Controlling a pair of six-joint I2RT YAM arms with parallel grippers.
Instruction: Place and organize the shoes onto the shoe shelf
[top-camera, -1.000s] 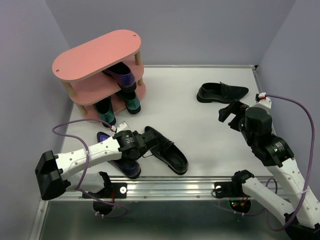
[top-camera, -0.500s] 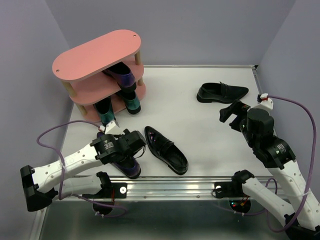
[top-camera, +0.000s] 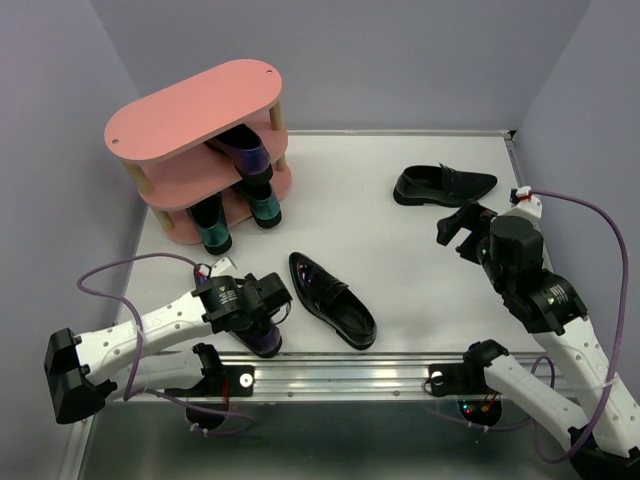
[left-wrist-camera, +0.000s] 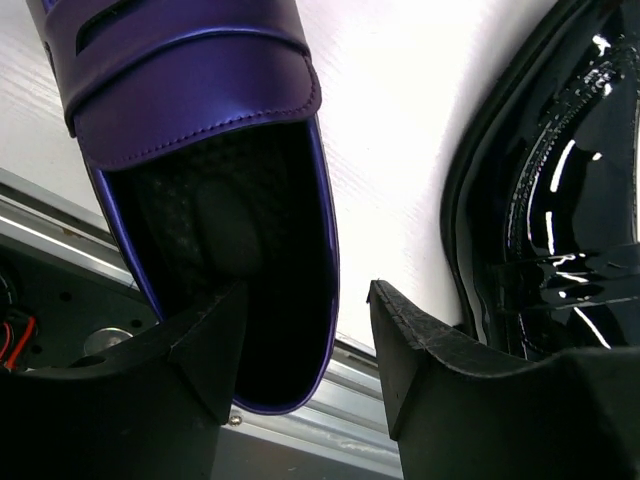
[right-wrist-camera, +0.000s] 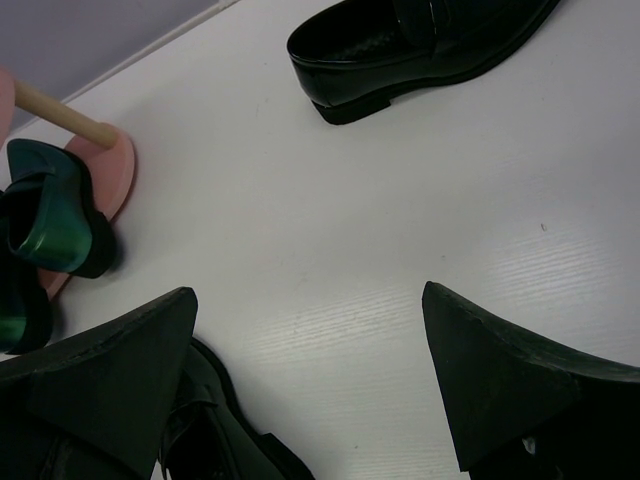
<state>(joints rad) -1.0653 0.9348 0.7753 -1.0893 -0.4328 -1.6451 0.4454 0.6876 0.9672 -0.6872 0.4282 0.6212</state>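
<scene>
The pink shoe shelf (top-camera: 195, 110) stands at the far left, with a purple shoe (top-camera: 245, 150) and two teal shoes (top-camera: 212, 225) on its lower boards. A second purple shoe (top-camera: 255, 340) lies near the front edge. My left gripper (top-camera: 270, 300) is open over its heel opening (left-wrist-camera: 230, 230). One finger (left-wrist-camera: 200, 350) is over the opening and the other is outside its right wall, with the gripper's midpoint (left-wrist-camera: 305, 340) at that wall. A glossy black shoe (top-camera: 335, 300) lies just to the right. My right gripper (top-camera: 462, 228) is open and empty, near a black loafer (top-camera: 443, 185).
A metal rail (top-camera: 340, 365) runs along the near table edge, right below the purple shoe. In the right wrist view are the loafer (right-wrist-camera: 420, 45), a teal shoe (right-wrist-camera: 50, 220), the shelf's base (right-wrist-camera: 110, 165) and the glossy shoe (right-wrist-camera: 210, 420).
My left arm has drawn back from the glossy black shoe and settled over the purple shoe's heel opening. The right arm has barely moved.
</scene>
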